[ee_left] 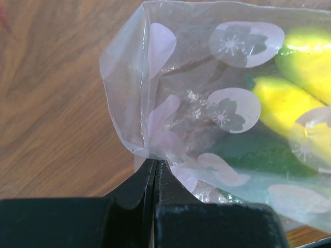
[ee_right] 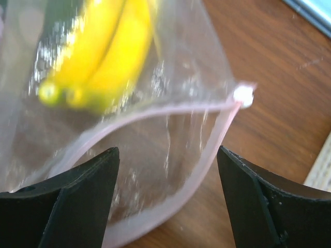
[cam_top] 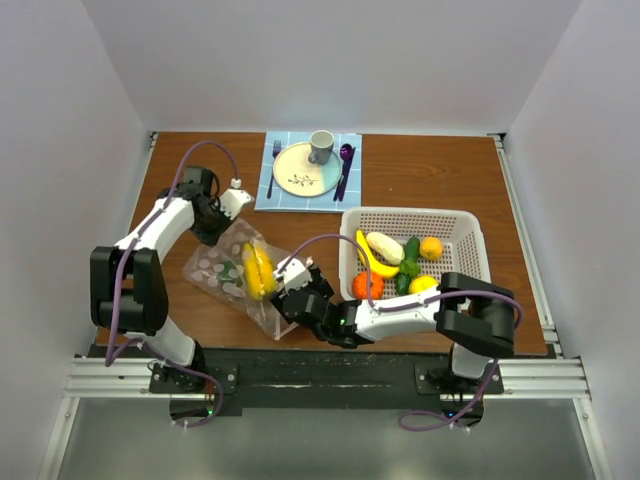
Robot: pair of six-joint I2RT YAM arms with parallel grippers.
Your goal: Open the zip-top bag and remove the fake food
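The zip-top bag (cam_top: 232, 272) lies on the wooden table left of centre, clear with pale flower dots. A yellow banana bunch (cam_top: 258, 270) and something green are inside it. My left gripper (ee_left: 153, 161) is shut on the bag's sealed far corner (ee_left: 135, 147). In the right wrist view the bag's pink-zippered mouth (ee_right: 170, 111) gapes open, with the banana (ee_right: 103, 51) deeper inside. My right gripper (ee_right: 168, 170) is open, one finger on each side of the mouth's lower lip. More fake food, including an orange (cam_top: 366, 285) and a lemon (cam_top: 423, 284), sits in the basket.
A white perforated basket (cam_top: 460, 232) stands right of the bag, close to my right arm. At the back a blue placemat (cam_top: 268, 198) carries a plate (cam_top: 305, 170), a cup (cam_top: 321, 146) and cutlery. White walls enclose the table on three sides.
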